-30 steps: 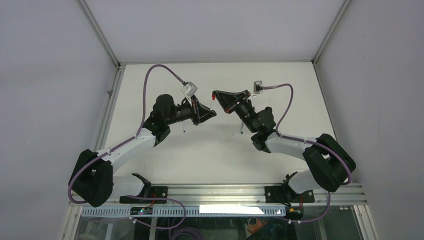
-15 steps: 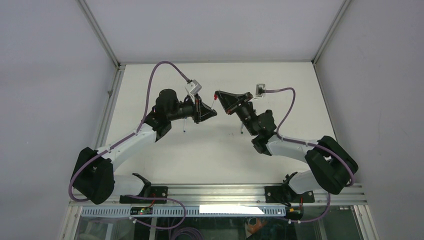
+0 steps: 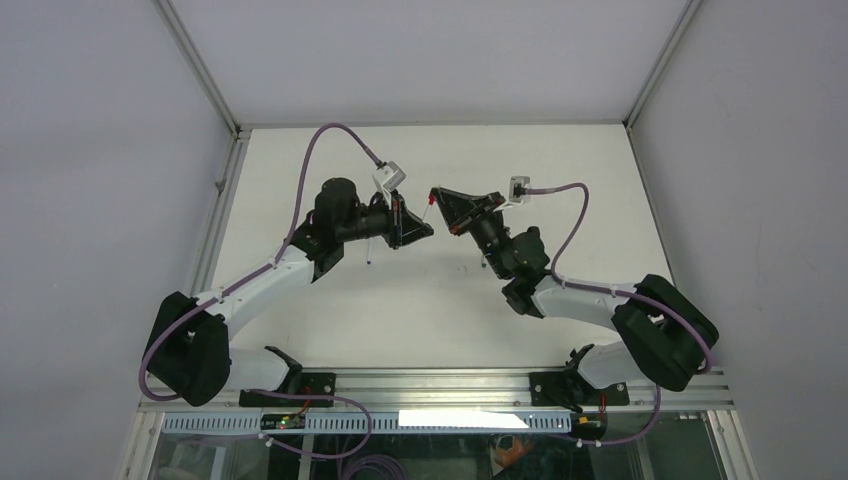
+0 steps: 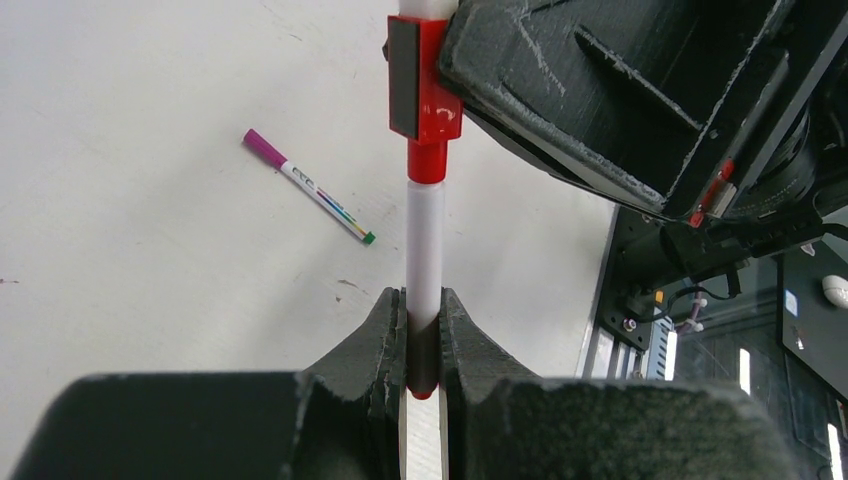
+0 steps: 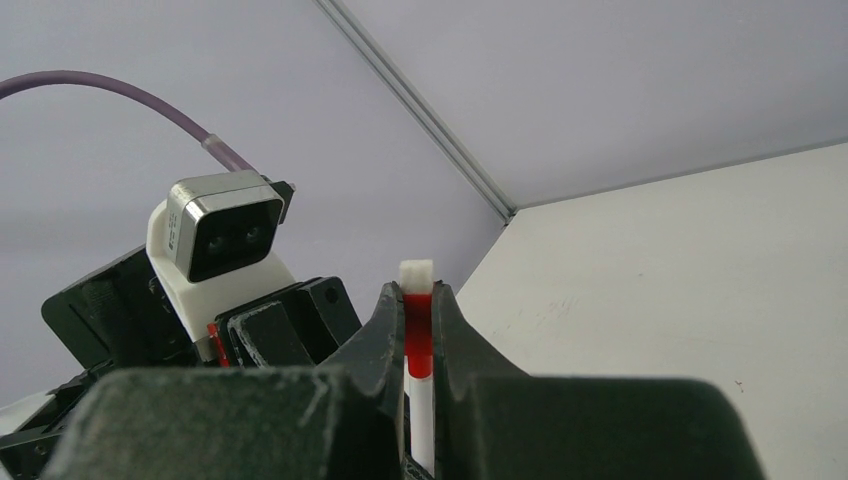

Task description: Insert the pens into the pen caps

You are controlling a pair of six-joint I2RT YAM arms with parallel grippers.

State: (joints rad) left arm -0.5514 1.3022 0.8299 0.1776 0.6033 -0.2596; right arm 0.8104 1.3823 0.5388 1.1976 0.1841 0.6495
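Joining the red cap (image 4: 425,100) to a white pen (image 4: 424,240) is the step in hand, and it happens in the air above the bench (image 4: 150,280). The left hand (image 4: 424,330) is clenched on the lower part of the pen, which stands straight up from it toward 12 o'clock in the left wrist view. There the right hand (image 5: 420,300) is clenched on the cap. The narrow red end of the cap seems to sit around the pen, but how deep the tip is inside I cannot tell. I judge that the next move calls for a straight push of the two hands toward each other along the line of the pen, without tilt, until the cap is seated. A second pen (image 4: 310,187), with a magenta end and a green end, lies flat on the bench at about 10 o'clock from the left hand, well apart. It carries small print on its side, too small to read; no other writing is readable.
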